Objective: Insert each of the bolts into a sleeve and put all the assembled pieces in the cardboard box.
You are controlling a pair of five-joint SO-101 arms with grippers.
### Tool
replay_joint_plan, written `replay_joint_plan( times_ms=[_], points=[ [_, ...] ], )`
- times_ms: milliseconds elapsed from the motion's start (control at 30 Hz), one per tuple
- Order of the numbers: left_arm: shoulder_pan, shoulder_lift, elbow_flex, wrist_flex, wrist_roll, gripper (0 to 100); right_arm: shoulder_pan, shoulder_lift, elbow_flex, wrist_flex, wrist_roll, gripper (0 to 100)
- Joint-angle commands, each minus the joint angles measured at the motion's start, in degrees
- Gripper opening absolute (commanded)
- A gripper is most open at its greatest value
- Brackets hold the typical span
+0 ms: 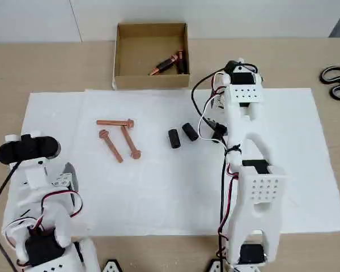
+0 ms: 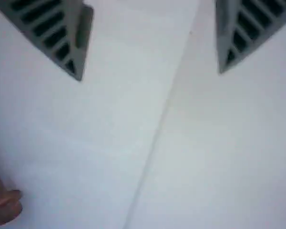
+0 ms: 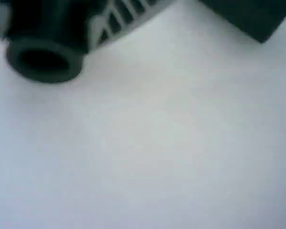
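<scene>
Seen from above, the left gripper (image 2: 150, 74) gaped wide, with the bolts (image 1: 111, 146) at two o'clock. The right gripper (image 3: 176, 28) stood parted, with a sleeve (image 3: 43, 71) at nine o'clock.

The setting is a robotics lab bench. A light wooden table (image 1: 45, 68) stands against a plain white wall (image 1: 215, 17). Two white plastic arms (image 1: 255, 187) with exposed wiring (image 1: 222, 192) stand at its near edge over a white sheet (image 1: 158, 192). Scissors (image 1: 337, 79) and a cardboard box (image 1: 150, 82) lie on the tabletop.
</scene>
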Motion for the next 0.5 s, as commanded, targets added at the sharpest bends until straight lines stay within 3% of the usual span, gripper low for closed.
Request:
replay_joint_plan(
  times_ms=[0,200,400,467],
  points=[
    [0.26,-0.44,-0.57,0.18,-0.44,17,2.24,4.62,-3.96,3.65,-0.18,0.2],
    [0.26,-0.44,-0.57,0.18,-0.44,17,7.96,4.79,-14.15,11.12,0.44,0.4],
    [0.26,-0.44,-0.57,0.09,-0.44,17,5.05,3.56,-15.21,11.74,23.82,0.5],
    [0.26,-0.44,-0.57,0.09,-0.44,17,3.56,2.07,-15.21,11.82,24.97,0.5]
  ],
)
